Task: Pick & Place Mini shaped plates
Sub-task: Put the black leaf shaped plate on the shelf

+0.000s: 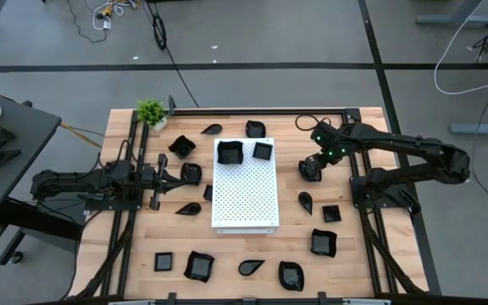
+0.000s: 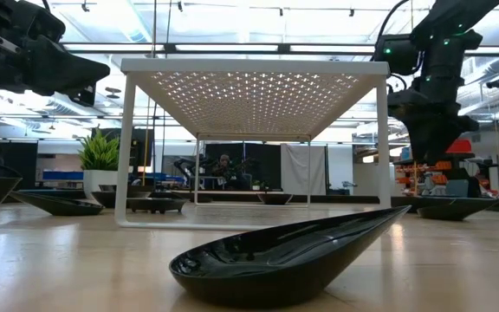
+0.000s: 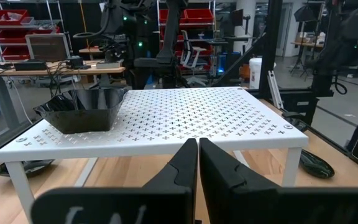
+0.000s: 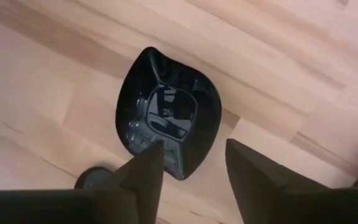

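Right end effector (image 4: 188, 165) open, above wavy-edged plate (image 4: 166, 112)

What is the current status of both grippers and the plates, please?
Right gripper open, hovering above a black plate on the table. Left gripper shut, idle beside the white board. Two plates already on the board. Nothing obstructing.

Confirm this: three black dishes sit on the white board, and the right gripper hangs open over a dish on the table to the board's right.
Wrong on the count. The high view shows two black dishes on the white board, not three. The rest stands: the right gripper hangs open over a dish on the table to the board's right.
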Available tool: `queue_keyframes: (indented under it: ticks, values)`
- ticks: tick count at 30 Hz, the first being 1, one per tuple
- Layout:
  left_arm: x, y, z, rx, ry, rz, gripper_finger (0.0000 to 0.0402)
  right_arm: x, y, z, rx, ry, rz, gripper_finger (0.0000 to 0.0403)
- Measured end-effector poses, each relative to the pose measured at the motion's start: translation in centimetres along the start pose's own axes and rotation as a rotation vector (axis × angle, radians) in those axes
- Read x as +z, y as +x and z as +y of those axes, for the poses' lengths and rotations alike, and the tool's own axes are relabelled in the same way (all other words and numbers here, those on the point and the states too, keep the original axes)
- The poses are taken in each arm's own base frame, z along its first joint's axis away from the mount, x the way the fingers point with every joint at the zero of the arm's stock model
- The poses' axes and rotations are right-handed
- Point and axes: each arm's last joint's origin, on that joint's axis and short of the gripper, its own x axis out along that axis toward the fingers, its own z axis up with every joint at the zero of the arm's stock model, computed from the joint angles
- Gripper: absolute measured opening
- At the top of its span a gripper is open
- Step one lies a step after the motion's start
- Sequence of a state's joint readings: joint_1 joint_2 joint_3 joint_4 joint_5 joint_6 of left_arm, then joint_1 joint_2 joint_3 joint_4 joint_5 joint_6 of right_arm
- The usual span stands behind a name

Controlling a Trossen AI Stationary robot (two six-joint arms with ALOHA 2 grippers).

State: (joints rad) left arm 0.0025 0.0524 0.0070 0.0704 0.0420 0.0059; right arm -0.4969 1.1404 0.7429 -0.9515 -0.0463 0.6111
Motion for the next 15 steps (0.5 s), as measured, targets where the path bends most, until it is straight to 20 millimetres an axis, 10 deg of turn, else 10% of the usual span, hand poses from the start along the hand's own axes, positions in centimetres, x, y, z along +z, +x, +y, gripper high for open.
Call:
queue_keyframes:
  ticks: [15]
  values:
    - [0.0, 0.0, 0.0, 0.0, 0.0, 0.0, 0.0021, 1.9, 2.4, -0.7, -0.024, -0.008, 0.08, 0.019]
